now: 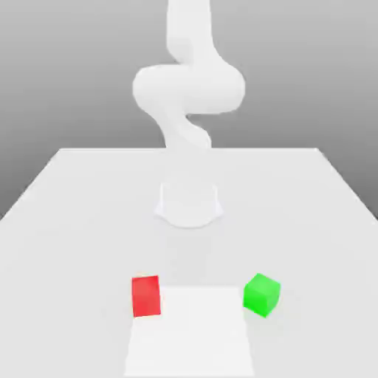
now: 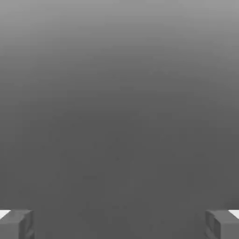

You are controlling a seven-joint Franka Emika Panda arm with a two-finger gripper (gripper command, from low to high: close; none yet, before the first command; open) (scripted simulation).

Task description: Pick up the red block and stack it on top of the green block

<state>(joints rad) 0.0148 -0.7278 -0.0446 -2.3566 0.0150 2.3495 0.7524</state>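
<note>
A pale grey desk [image 1: 66,221] spreads under a plain grey backdrop [image 1: 66,66] that fills the twelve o'clock part of the exterior view, with a brighter white rectangular patch [image 1: 190,336] on its surface toward six o'clock.

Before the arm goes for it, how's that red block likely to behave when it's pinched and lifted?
The red block looks like a plain cube with flat faces, so it should probably sit square between flat fingers and not roll. Its matte faces suggest it is not very slippery. It rests flat on the table, apart from the green block, so tipping seems unlikely.
</note>
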